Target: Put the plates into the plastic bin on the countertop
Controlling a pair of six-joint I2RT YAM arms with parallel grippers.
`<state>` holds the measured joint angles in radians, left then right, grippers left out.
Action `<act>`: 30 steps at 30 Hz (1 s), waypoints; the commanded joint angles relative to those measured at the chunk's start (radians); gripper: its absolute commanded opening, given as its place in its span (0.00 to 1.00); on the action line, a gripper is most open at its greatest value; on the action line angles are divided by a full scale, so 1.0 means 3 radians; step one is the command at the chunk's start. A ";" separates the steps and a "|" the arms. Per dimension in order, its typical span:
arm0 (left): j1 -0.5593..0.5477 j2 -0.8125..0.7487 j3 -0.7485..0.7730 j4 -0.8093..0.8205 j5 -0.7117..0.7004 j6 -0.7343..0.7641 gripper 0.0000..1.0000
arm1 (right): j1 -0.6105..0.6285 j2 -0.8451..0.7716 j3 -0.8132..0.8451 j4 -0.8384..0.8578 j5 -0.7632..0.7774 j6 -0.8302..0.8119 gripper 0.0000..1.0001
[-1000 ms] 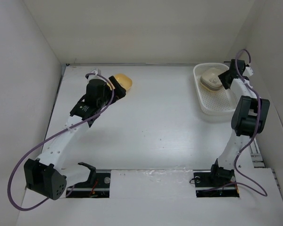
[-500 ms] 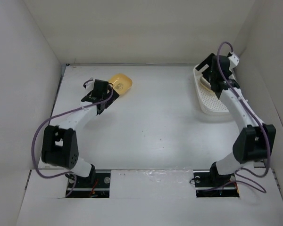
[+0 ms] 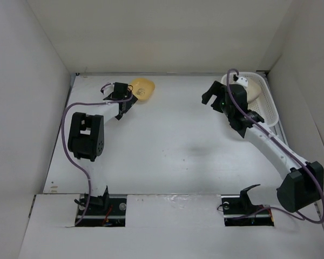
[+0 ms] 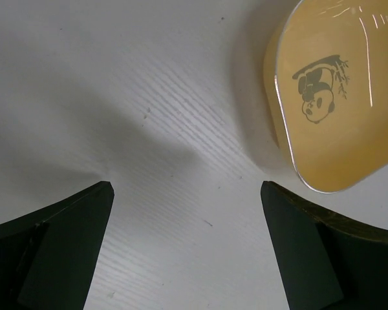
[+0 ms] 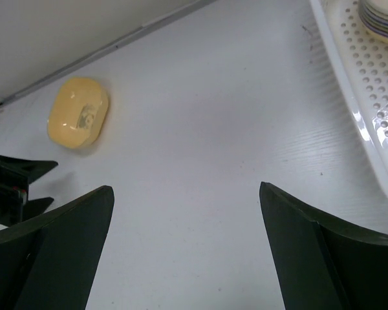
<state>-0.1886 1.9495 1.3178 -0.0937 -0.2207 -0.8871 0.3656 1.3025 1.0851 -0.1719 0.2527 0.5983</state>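
One yellow plate [image 3: 142, 89] with a panda picture lies on the white countertop [image 3: 167, 140] at the far left. It also shows in the left wrist view [image 4: 336, 90] and the right wrist view [image 5: 78, 121]. My left gripper [image 3: 128, 99] is open and empty just beside it, over bare table [image 4: 186, 188]. The white perforated bin [image 3: 270, 106] stands at the far right and holds a stack of plates [image 3: 252, 89], cream on top, whose edges show in the right wrist view [image 5: 383, 16]. My right gripper [image 3: 211, 93] is open and empty, left of the bin [image 5: 185, 188].
White walls close in the table on the left, back and right. The bin's rim [image 5: 349, 97] runs along the right edge of the right wrist view. The left gripper's fingers [image 5: 16, 169] show at that view's left edge.
My right gripper has left the bin and moved left over the table. My left arm has reached down, its gripper staying beside the yellow plate.
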 commanded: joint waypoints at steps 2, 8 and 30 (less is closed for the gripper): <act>0.0036 0.0128 0.0270 0.0052 -0.0006 -0.0085 0.97 | 0.0008 0.0019 -0.0012 0.0179 -0.0075 -0.0128 1.00; 0.0036 0.0036 0.0286 0.0159 0.0025 -0.0085 0.95 | 0.0008 0.0055 -0.0058 0.0276 -0.0228 -0.0159 1.00; 0.0066 0.0926 0.1698 -0.0777 -0.0047 -0.0310 0.83 | -0.0022 0.0086 -0.0089 0.0307 -0.0362 -0.0159 1.00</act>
<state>-0.1745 2.3062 1.8729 -0.2951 -0.2104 -0.9596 0.3664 1.3380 1.0626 -0.1410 0.1562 0.5644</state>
